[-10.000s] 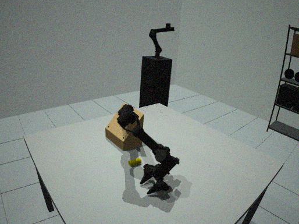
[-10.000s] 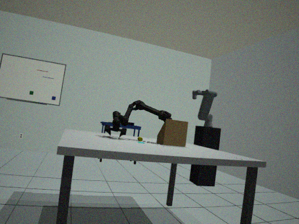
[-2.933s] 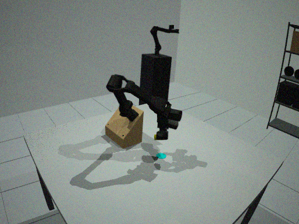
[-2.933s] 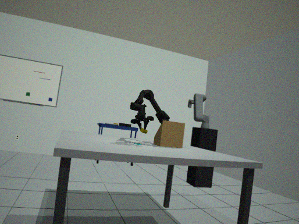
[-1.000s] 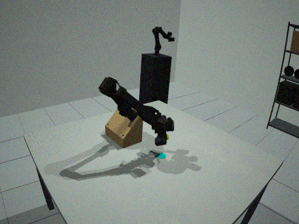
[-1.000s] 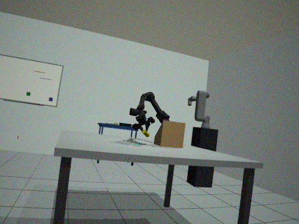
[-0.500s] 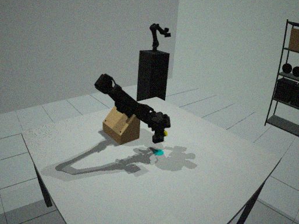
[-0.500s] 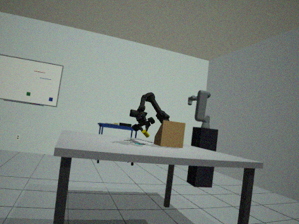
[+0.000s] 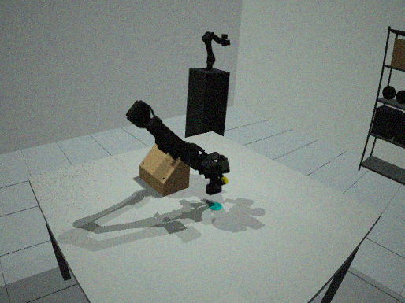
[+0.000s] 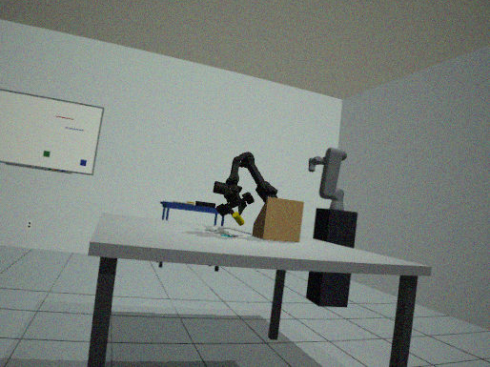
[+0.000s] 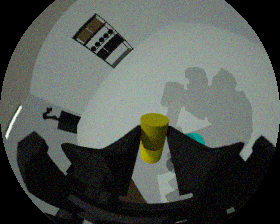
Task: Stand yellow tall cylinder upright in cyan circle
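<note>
The yellow tall cylinder (image 9: 224,180) (image 10: 238,219) (image 11: 154,131) is held clear of the table. In the exterior view it is tilted, between lying and upright. My gripper (image 10: 235,214) (image 11: 154,128) is shut on it, with one finger on each side in the wrist view. In the top view the gripper parts hide most of the cylinder. The flat cyan circle (image 9: 216,206) (image 10: 228,235) (image 11: 196,138) lies on the table, below the held cylinder and a little off to its side. In the wrist view the right finger hides part of the circle.
A wooden block with a sloped face (image 9: 176,179) (image 10: 283,219) stands on the table (image 9: 236,266) (image 10: 191,256) beside the arm, close to the gripper. The arm's shadows fall across the tabletop around the circle. A dark pedestal (image 9: 206,102) with another arm stands beyond the table.
</note>
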Motion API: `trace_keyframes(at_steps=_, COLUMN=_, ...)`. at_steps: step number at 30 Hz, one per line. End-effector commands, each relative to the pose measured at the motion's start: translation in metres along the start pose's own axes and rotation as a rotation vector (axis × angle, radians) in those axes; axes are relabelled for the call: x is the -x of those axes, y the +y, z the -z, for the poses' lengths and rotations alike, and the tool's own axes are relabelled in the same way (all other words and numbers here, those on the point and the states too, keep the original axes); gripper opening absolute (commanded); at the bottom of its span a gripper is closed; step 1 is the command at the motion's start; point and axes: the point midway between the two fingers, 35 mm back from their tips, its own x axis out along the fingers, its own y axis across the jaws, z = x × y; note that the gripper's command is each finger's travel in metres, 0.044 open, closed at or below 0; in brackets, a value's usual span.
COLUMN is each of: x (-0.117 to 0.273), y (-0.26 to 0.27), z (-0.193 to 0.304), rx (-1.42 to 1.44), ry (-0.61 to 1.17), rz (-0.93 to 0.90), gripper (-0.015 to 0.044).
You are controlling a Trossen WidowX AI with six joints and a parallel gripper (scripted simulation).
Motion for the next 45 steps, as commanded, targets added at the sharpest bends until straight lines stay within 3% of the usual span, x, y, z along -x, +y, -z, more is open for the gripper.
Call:
trace_keyframes(at_steps=1, x=0.0008, y=0.0003, z=-0.001, rx=0.011, ry=-0.029, rz=-0.003, gripper=0.0105)
trace_keyframes(at_steps=45, x=0.0106, y=-0.0038, z=-0.0028, rx=0.1, ry=-0.323, rz=0.024, gripper=0.0105)
